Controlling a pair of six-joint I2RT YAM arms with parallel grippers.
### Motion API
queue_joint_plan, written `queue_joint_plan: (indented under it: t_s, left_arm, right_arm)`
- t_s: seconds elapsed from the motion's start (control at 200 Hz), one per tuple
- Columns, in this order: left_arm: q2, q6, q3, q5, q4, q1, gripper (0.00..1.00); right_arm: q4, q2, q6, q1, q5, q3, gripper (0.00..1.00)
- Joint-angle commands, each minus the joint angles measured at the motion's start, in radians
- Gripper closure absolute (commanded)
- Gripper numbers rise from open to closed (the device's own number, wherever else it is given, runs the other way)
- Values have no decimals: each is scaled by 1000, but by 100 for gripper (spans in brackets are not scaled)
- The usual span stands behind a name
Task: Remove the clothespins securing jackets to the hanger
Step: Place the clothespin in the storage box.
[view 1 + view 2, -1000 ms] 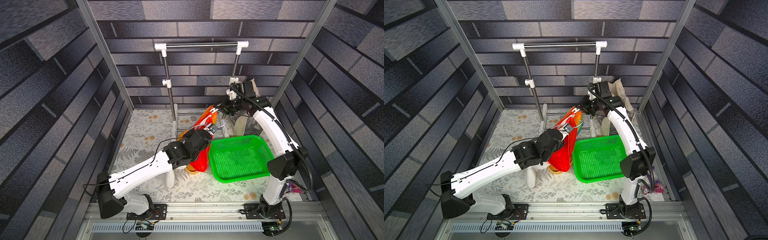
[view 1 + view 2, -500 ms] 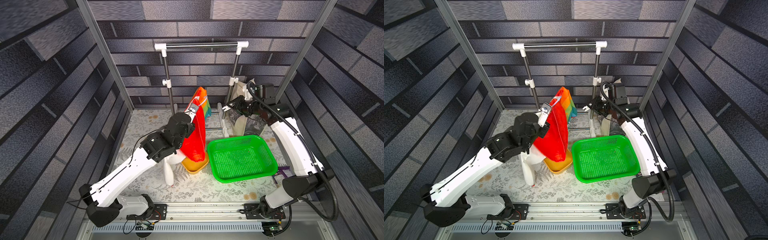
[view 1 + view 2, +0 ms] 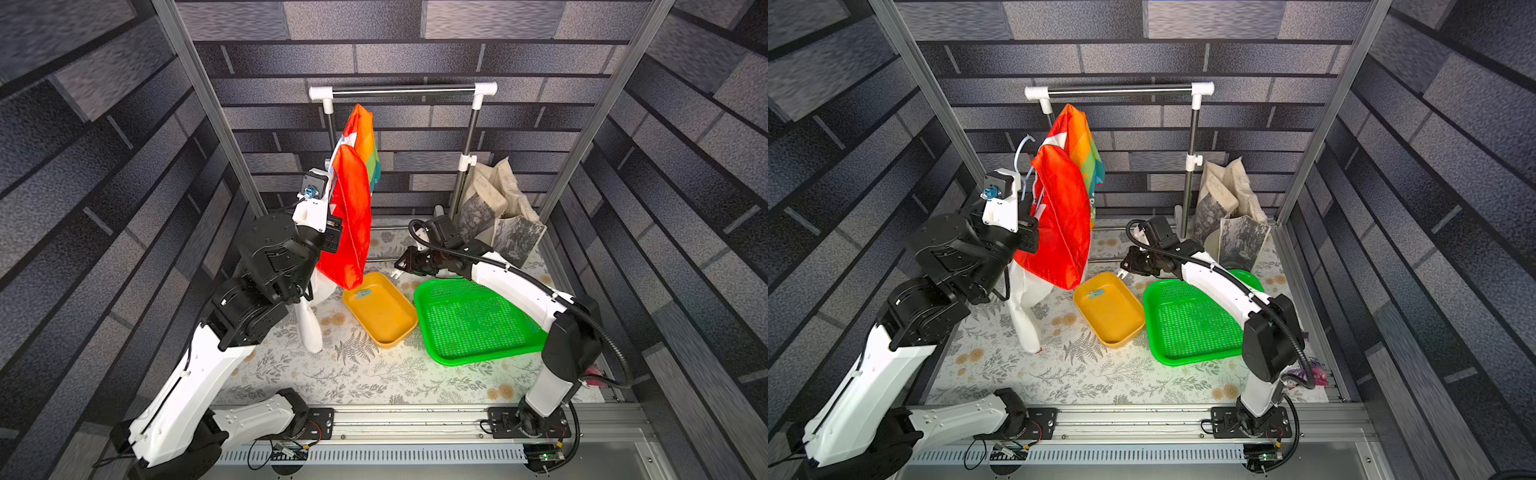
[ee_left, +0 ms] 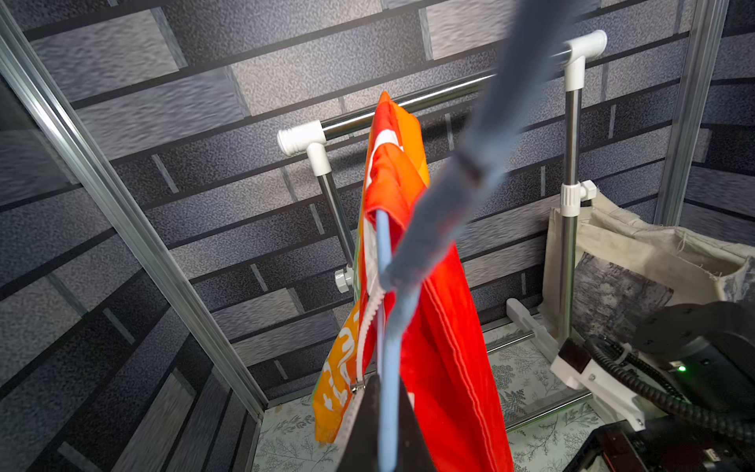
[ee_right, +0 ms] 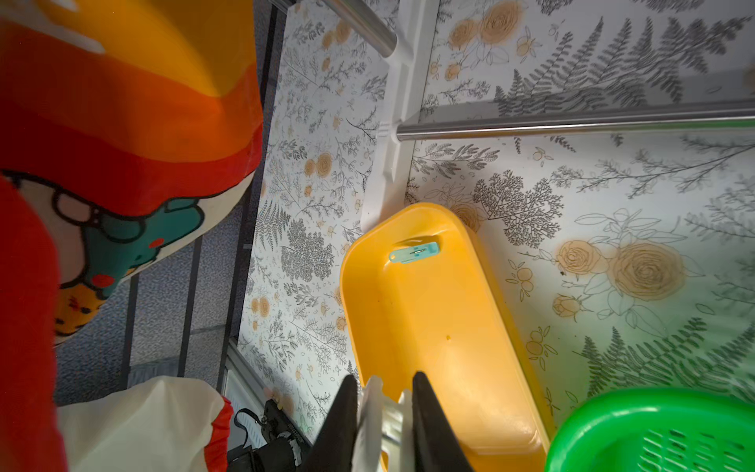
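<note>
Within 1 second the right claw [image 5: 384, 382] had drawn away from the jackets [image 3: 353, 216] and swung down over the tray [image 5: 441, 347], clenched on the white pin [image 5: 367, 412]. The teal pin [image 5: 414, 252] already lay in that tray, ahead of the claw's tips. The left claw [image 4: 386, 388], clamped on the hanger [image 4: 382, 245], had lifted it high, so the jackets draped just beside that claw, well apart from the right claw. I judged the 2 pins now off: none showed on the hanger, though folds hid part of it. Only dropping the white pin into the tray seemed left.
</note>
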Motion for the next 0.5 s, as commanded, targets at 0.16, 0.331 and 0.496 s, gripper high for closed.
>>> queue_joint_plan:
  t_s: [0.16,0.331,0.496]
  left_arm:
    - [-11,-27,6,57,37,16,100]
    - [10,-80,19,136,-22,37,100]
    - [35,-141,19,219,-93,61,100]
  right_arm:
    - [74,63,-40,29,-35,34,46]
    - [-44,4,-140,23,108,109,43]
    - [-154,-120,-245,-15,287,193,41]
